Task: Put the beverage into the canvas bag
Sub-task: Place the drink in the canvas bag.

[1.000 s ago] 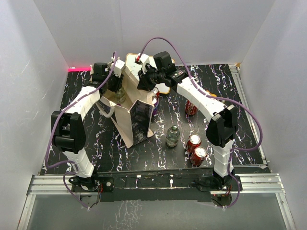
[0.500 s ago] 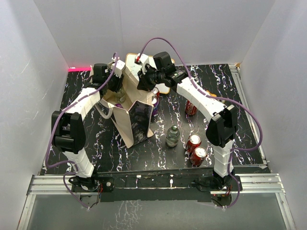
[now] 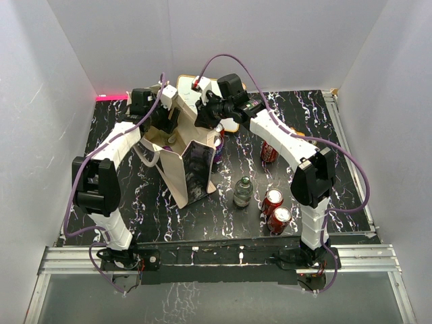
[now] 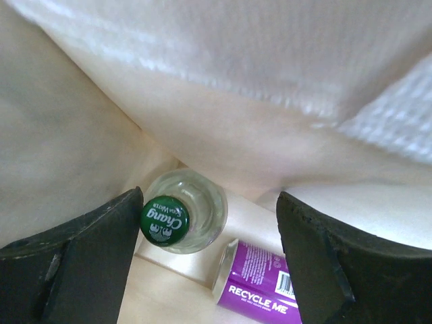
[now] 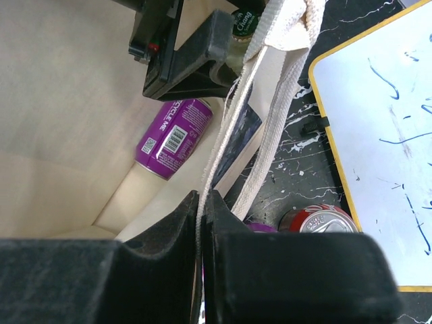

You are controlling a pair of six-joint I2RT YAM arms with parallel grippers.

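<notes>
Only slightly is anything being shifted since a second ago: the right gripper [image 5: 202, 202] is being kept still, and the left gripper [image 4: 209, 226] is being opened at the mouth of the canvas bag [image 3: 185, 169]. The bag is being kept standing on the black marbled table [image 3: 337, 135], just in front of the white framed board [image 5: 378, 135]. Its rim and one looped handle are being pinched between the right fingers, which are being pressed together on the cloth. The left fingers [image 4: 88, 263] are being held spread apart, grasping nothing. A green-capped bottle [image 4: 177, 219] is being seen inside the bag between them, its cap facing the wrist camera and lying just beside the finger at the view's left side, well apart from the other. A purple can [image 4: 253, 283] is lying on its side on the bag's floor beside the bottle.
</notes>
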